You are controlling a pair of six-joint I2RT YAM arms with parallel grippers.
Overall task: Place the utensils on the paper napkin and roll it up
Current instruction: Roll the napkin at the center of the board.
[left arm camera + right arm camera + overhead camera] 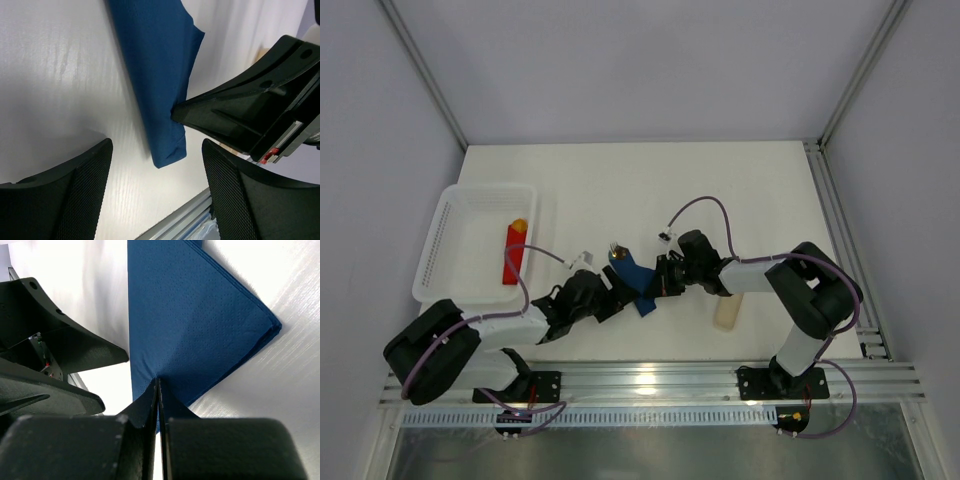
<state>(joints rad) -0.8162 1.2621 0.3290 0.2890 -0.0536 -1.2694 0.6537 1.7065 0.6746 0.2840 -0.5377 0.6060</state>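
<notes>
Soft, light paper napkin [160, 75] looked tear-prone; best pinched at folded edge. Closed right gripper [158, 390] touched it; left gripper [156, 167] gaped empty.

Overhead view looking down from behind, both wrist views close, facing the same paper napkin [160, 75]

Bright, even overhead light washes out the white surface [620, 180] in the top view, with a glare patch on the metal rail [645, 378]. In the wrist views soft shadows lie beside the dark fingers [75, 200], blurred up close; the paper napkin [190, 315] shows its dimpled texture sharply.
</notes>
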